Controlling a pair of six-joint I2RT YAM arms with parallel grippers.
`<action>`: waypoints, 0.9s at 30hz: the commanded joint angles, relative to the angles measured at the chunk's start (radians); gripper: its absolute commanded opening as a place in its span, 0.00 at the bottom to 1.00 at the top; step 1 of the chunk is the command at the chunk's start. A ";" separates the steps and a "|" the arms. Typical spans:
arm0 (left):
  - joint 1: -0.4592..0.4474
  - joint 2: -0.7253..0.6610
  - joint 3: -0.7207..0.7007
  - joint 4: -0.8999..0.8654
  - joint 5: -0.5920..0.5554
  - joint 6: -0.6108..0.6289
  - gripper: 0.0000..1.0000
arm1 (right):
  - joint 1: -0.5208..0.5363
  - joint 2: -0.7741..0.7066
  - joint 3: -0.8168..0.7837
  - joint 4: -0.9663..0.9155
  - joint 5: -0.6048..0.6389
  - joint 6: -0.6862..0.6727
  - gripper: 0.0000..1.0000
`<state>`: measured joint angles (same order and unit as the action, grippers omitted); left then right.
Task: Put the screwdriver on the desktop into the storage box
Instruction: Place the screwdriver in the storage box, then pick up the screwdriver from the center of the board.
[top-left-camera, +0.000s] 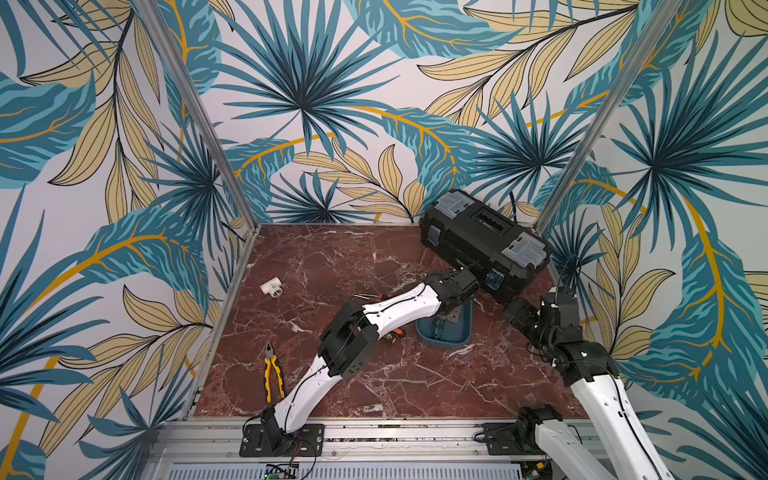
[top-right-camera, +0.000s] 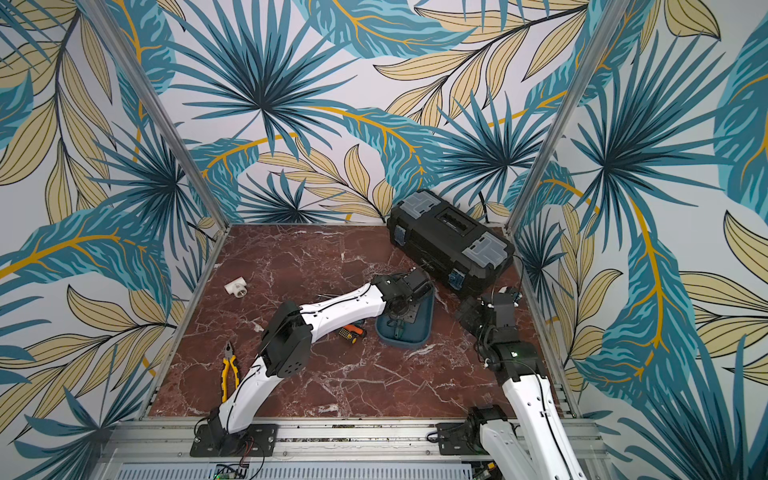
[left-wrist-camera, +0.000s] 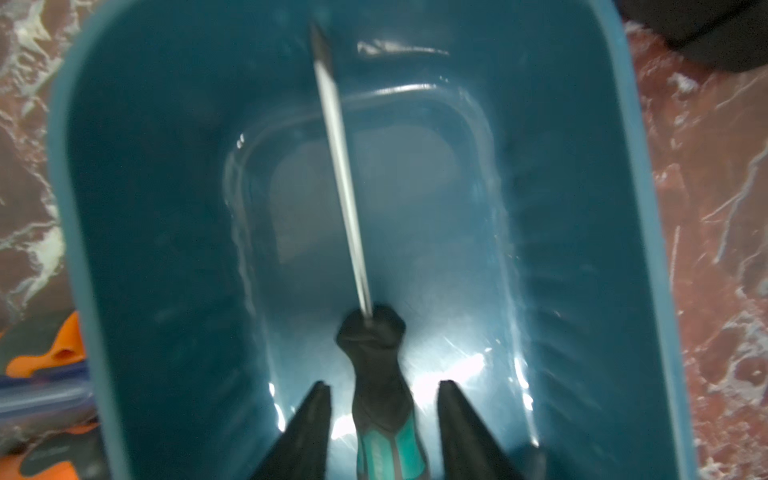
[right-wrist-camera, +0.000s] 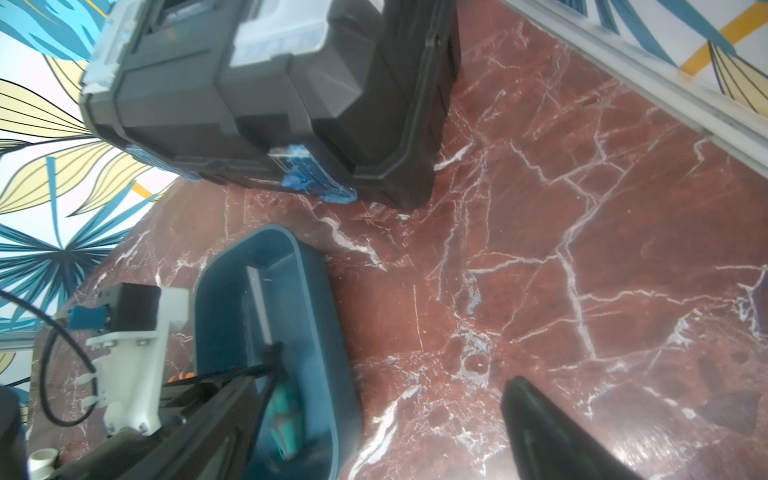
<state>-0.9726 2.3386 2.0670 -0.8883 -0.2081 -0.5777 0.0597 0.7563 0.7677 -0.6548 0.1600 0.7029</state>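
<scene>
A screwdriver (left-wrist-camera: 345, 199) with a silver shaft and a black-and-teal handle lies inside the teal storage box (left-wrist-camera: 166, 208), its tip near the far wall. My left gripper (left-wrist-camera: 384, 384) hangs over the box and is open. Its fingers (left-wrist-camera: 457, 419) stand on either side of the handle, with a gap showing on both sides. In both top views the storage box (top-left-camera: 444, 341) (top-right-camera: 405, 341) sits on the desktop (top-left-camera: 395, 374) in front of the toolbox. My right gripper (right-wrist-camera: 390, 374) is open and empty, well above the marble just right of the storage box (right-wrist-camera: 316, 316).
A black toolbox (top-left-camera: 484, 241) with grey lid compartments stands at the back right. Orange-handled tools (top-right-camera: 351, 331) lie just left of the storage box. Yellow pliers (top-left-camera: 272, 370) lie at the front left and a white pipe tee (top-left-camera: 272, 287) at the left edge.
</scene>
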 joint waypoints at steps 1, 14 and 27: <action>0.000 -0.008 0.022 0.024 -0.012 0.002 0.56 | 0.002 0.005 0.035 -0.033 0.004 -0.040 0.97; 0.110 -0.562 -0.472 0.409 -0.236 -0.109 0.59 | 0.161 0.125 0.201 -0.017 -0.033 -0.264 0.89; 0.395 -1.130 -1.127 0.193 -0.377 -0.559 0.56 | 0.696 0.764 0.559 -0.004 -0.122 -0.516 0.84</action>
<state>-0.5953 1.3056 1.0325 -0.6041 -0.5217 -0.9768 0.7097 1.4250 1.2926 -0.6491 0.0898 0.2287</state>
